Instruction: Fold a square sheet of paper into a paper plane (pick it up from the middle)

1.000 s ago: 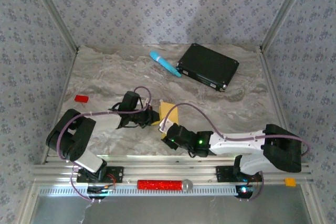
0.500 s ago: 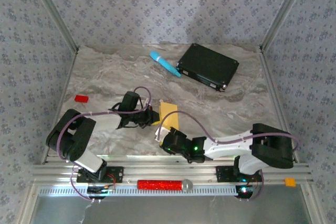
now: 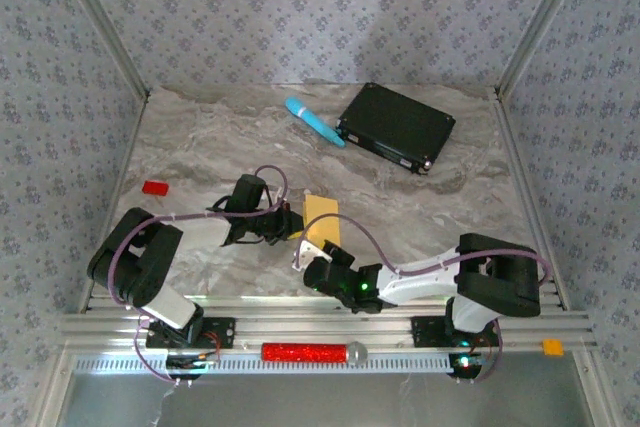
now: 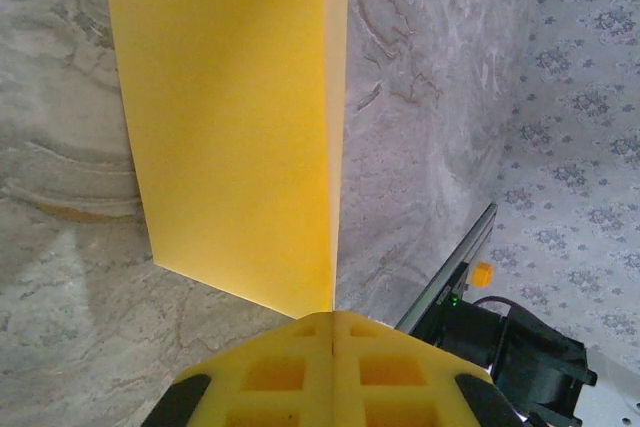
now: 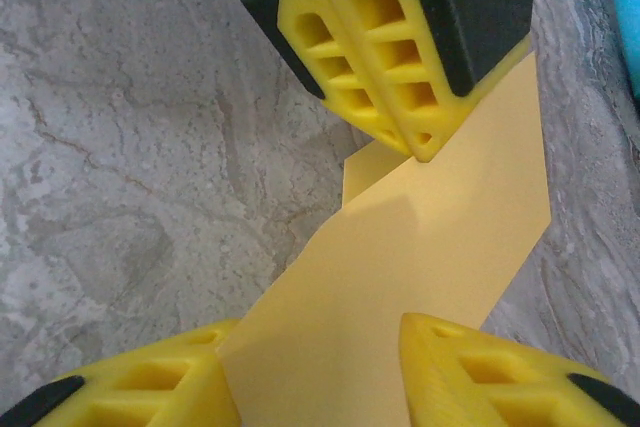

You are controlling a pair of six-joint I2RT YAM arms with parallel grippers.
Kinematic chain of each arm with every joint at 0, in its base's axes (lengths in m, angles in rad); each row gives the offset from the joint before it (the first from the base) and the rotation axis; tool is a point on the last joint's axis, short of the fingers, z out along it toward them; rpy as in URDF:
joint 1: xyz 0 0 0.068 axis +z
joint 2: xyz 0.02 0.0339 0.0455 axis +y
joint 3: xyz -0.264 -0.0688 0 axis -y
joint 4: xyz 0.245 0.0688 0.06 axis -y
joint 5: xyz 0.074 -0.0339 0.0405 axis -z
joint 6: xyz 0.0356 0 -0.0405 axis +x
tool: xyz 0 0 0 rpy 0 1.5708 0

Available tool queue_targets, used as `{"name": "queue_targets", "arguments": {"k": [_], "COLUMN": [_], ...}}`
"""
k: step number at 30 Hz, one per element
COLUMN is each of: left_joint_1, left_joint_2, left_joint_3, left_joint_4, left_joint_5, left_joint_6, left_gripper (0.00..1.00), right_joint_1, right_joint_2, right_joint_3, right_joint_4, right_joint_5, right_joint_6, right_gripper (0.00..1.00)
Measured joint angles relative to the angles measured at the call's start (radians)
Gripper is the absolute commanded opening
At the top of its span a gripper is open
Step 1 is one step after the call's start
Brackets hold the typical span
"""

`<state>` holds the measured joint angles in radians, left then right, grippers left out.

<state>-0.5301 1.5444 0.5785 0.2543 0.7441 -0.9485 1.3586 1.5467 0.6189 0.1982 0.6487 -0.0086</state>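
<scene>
Left gripper (image 3: pixel 292 225) is clamped flat on the square sheet of paper (image 3: pixel 321 211), just left of centre in the overhead view. In its own wrist view the two yellow pads (image 4: pixel 300 337) meet with no gap at the bottom edge, and the sheet's folded edge runs straight into their seam. Right gripper (image 5: pixel 318 337) has its fingers (image 5: pixel 190 362) spread apart at the lower corners of its wrist view, with the paper lying between them. Whether the paper's edges touch those fingers is hard to make out. From above, the right wrist covers the sheet's near end. In the left wrist view the sheet's top is cut off by the frame.

Grey veined stone-look table (image 3: pixel 200 147), closed in on three sides by blue-flowered wallpaper. Along the bottom runs an aluminium rail (image 3: pixel 320 319). A black flat box (image 3: pixel 396 127) and a light-blue cylinder (image 3: pixel 314 121) lie near the far edge, upper centre. A small red block (image 3: pixel 154 187) sits at the left. All three are well apart from the paper. Bare tabletop lies right of the sheet and between it and the box.
</scene>
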Motion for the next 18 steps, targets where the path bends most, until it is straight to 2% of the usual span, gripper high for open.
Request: {"name": "queue_targets", "arguments": {"k": [11,18], "left_joint_1": [0.000,0.000], "left_joint_2": [0.000,0.000], "left_joint_3": [0.000,0.000], "left_joint_4": [0.000,0.000], "left_joint_5": [-0.004,-0.005], "left_joint_6": [-0.005,-0.007], "left_gripper": [0.00,0.00], "right_joint_1": [0.003,0.003], "right_joint_2": [-0.002,-0.002], "right_joint_3": [-0.013,-0.015], "right_joint_4": [0.013,0.026], "right_joint_5": [-0.002,-0.002], "right_joint_6": [0.023,0.039], "right_gripper": [0.23,0.24]}}
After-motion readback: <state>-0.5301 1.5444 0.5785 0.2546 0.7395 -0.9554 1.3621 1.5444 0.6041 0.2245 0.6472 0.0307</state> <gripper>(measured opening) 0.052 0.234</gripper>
